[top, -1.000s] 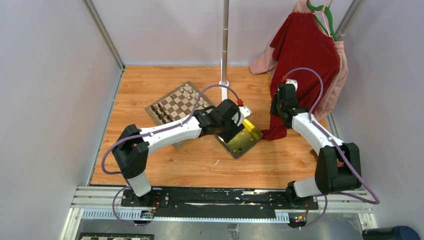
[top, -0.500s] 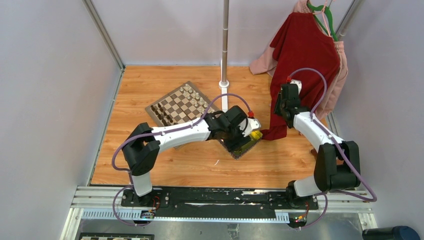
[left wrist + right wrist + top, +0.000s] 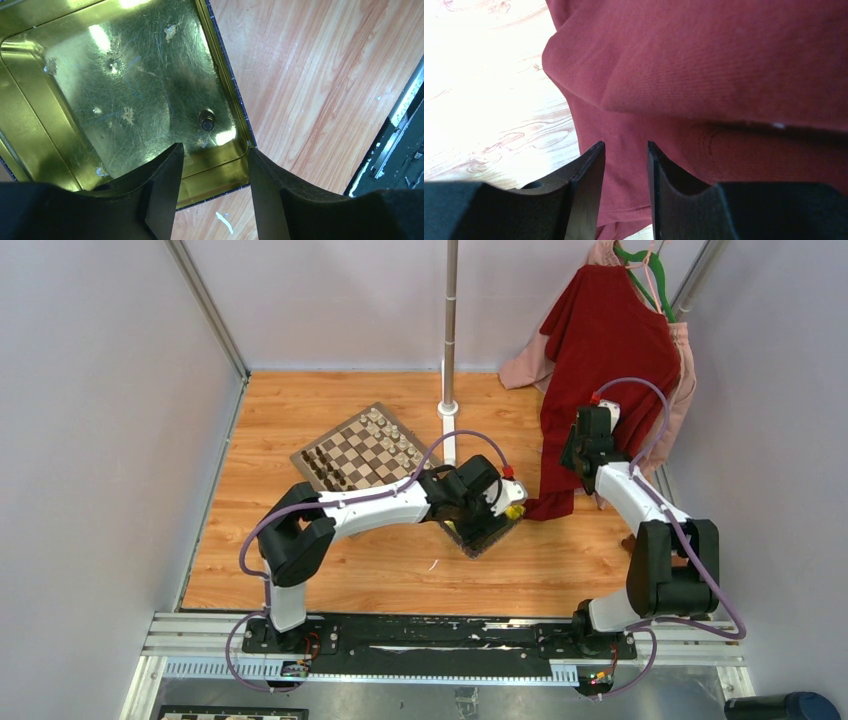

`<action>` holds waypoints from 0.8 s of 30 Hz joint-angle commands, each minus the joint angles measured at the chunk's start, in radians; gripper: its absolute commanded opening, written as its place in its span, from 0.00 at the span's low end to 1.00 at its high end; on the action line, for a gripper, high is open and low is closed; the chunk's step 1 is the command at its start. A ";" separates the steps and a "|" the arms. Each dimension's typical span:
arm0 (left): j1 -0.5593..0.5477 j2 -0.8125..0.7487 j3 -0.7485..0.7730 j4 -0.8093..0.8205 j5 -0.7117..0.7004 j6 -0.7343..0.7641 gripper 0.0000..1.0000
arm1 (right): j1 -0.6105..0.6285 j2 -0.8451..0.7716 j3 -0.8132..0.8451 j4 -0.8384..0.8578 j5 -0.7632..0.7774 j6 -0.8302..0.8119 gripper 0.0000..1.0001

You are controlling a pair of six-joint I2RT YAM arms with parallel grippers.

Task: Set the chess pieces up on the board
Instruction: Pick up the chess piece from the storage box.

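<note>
The board [image 3: 360, 452] lies tilted at the back left of the table. Cream chess pieces [image 3: 385, 430] stand along its far edge and dark ones [image 3: 325, 468] along its left edge. My left gripper [image 3: 488, 515] hangs over the shiny yellow tray [image 3: 514, 510] and hides most of it. In the left wrist view one dark piece [image 3: 207, 120] stands in the tray [image 3: 60, 125] near a corner, just ahead of my open, empty left gripper [image 3: 214, 148]. My right gripper [image 3: 625, 143] is open and empty above the red garment [image 3: 724, 75].
A metal pole [image 3: 449, 330] rises from a white base behind the tray. The red garment [image 3: 600, 350] hangs at the back right over a pink one [image 3: 520, 370], its hem on the table. The table's near edge and black rail [image 3: 400, 125] lie in front of the tray.
My left arm has swung to the right and lower over the yellow tray, covering most of it. My right gripper has drifted right and back along the red garment.
</note>
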 commanded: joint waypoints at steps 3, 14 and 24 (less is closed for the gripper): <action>-0.011 0.024 0.033 0.043 -0.012 -0.006 0.55 | -0.024 0.028 0.038 0.021 -0.017 0.012 0.40; -0.012 0.070 0.042 0.056 -0.034 -0.011 0.49 | -0.031 0.057 0.053 0.030 -0.032 0.016 0.40; -0.013 0.100 0.034 0.068 -0.052 -0.012 0.47 | -0.036 0.071 0.052 0.034 -0.039 0.015 0.40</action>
